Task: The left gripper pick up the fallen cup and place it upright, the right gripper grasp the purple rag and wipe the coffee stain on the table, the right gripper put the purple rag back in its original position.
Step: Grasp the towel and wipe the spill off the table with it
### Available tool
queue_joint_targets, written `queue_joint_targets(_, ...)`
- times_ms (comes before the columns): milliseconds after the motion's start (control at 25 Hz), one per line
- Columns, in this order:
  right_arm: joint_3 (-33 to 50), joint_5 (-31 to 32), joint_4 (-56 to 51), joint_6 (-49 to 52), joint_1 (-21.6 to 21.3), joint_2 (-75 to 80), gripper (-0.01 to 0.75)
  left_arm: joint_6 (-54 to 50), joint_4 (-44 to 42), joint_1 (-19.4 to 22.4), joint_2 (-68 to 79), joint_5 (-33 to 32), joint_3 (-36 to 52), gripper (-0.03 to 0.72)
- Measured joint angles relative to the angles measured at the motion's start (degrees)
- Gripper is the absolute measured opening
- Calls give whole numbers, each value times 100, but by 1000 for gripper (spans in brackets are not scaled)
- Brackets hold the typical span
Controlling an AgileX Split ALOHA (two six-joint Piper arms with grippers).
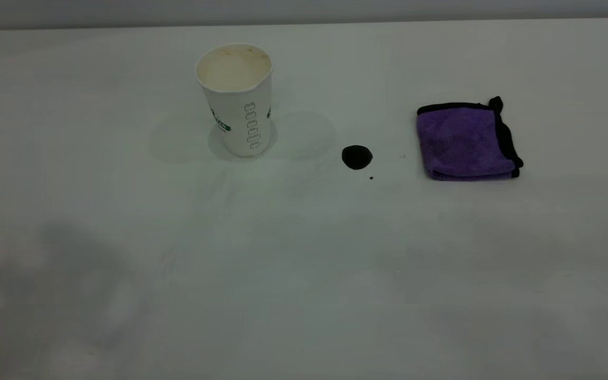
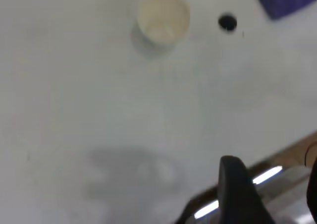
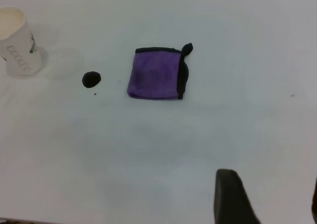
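Left end effector (image 2: pixel 277 194): you see two dark fingers (image 2: pixel 240 194) of it at the edge of the left wrist view, high above the bench (image 1: pixel 304 274); it is partly open. Right end effector (image 3: pixel 270 199): likewise, two dark fingers show in the right wrist view, raised over the bench, and it is partly open. Neither unit appears in the exterior view.

Locate the cup (image 1: pixel 236 100) standing upright on the bench, mouth up, cream interior visible. Locate the coffee stain (image 1: pixel 357 157), a round dark blot between the cup and the purple rag (image 1: pixel 466 140), apart from both. Note that the purple rag lies folded flat, its black corner loop pointing away from the stain.
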State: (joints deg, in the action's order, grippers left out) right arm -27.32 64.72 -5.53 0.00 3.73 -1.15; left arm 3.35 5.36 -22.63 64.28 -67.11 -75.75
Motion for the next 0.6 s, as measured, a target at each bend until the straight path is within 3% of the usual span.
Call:
queue_joint_targets(440,0,0,-5,0,0,0,429,-666,-27,0,-2113,0,2440,494)
queue_joint_targets(600,0,0,-2,0,0,0,429,-646,-417,0,-2530,16,3335,510)
